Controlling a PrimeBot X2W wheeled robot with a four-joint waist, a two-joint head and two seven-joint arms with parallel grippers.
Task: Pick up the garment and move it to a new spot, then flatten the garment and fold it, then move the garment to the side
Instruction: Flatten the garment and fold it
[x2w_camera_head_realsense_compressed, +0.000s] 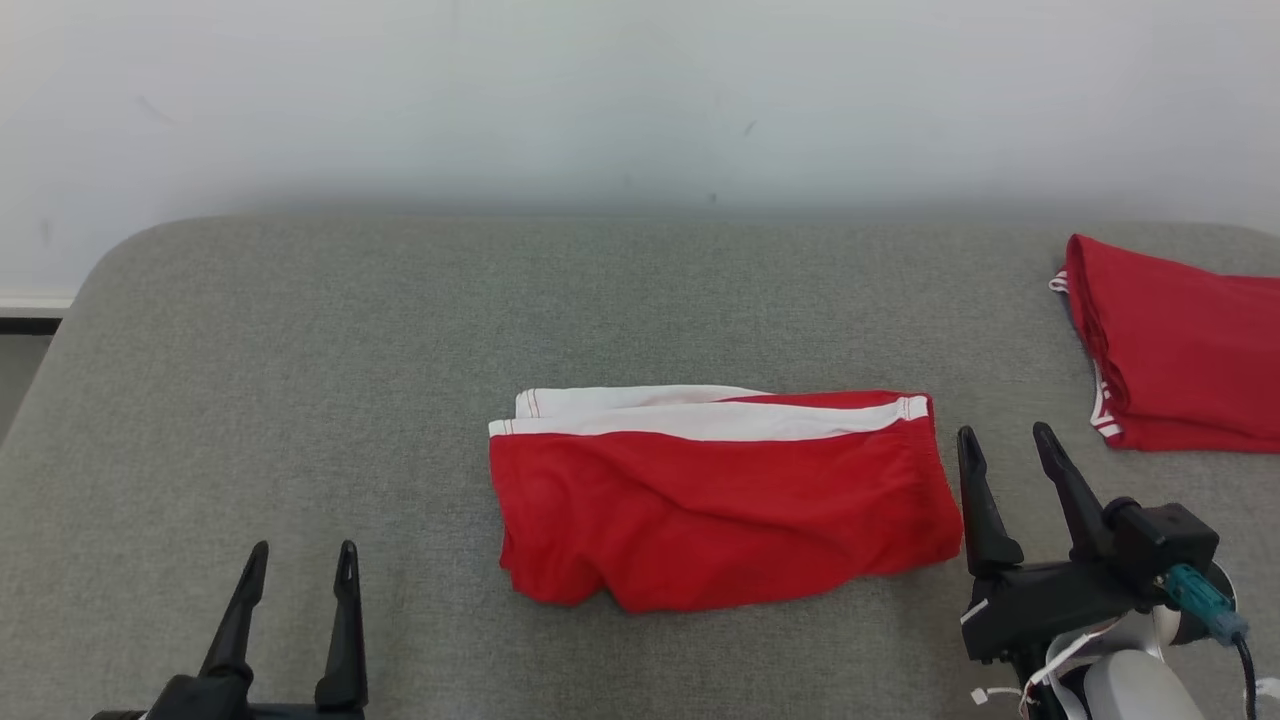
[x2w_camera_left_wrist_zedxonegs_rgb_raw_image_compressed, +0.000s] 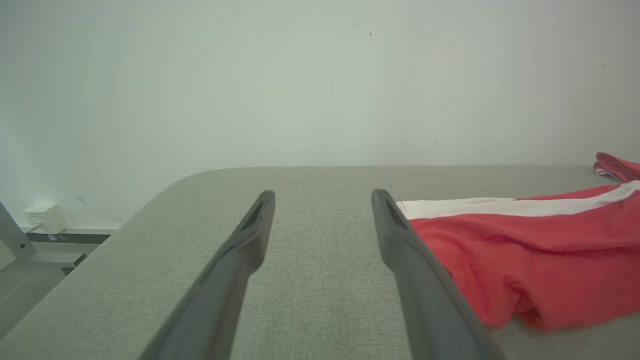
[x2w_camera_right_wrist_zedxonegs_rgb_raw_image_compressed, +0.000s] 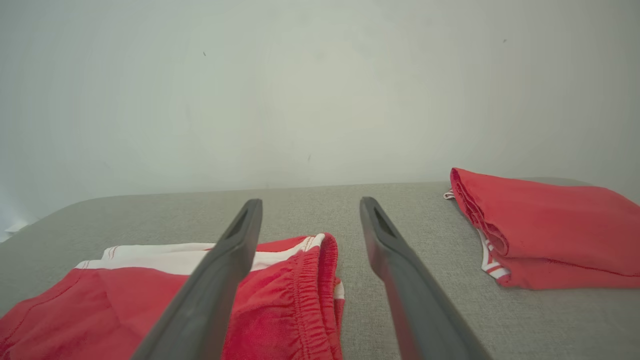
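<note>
The red rumpled garment with a white band (x2w_camera_head_realsense_compressed: 720, 500) lies in the middle of the grey cloth-covered surface (x2w_camera_head_realsense_compressed: 300, 330), with the band toward 12 o'clock. It looks only loosely doubled and rumpled, so I judge the step in hand is to straighten and fold it.

The right hand (x2w_camera_head_realsense_compressed: 1003, 432) stands wide and empty just beside the garment's gathered edge at 3 o'clock. The left hand (x2w_camera_head_realsense_compressed: 305, 548) hangs at 8 o'clock, also wide and empty, apart from the cloth.

To do it well, each hand should take hold of one end, low at the surface, and pull evenly. Otherwise the fold may come out crooked.

A second red folded garment (x2w_camera_head_realsense_compressed: 1180, 360) occupies 2 o'clock near the right edge, so room there is narrow. Toward 9 and 10 o'clock much bare surface is left, up to the rounded corner. The pale wall (x2w_camera_head_realsense_compressed: 600, 100) closes 12 o'clock.
</note>
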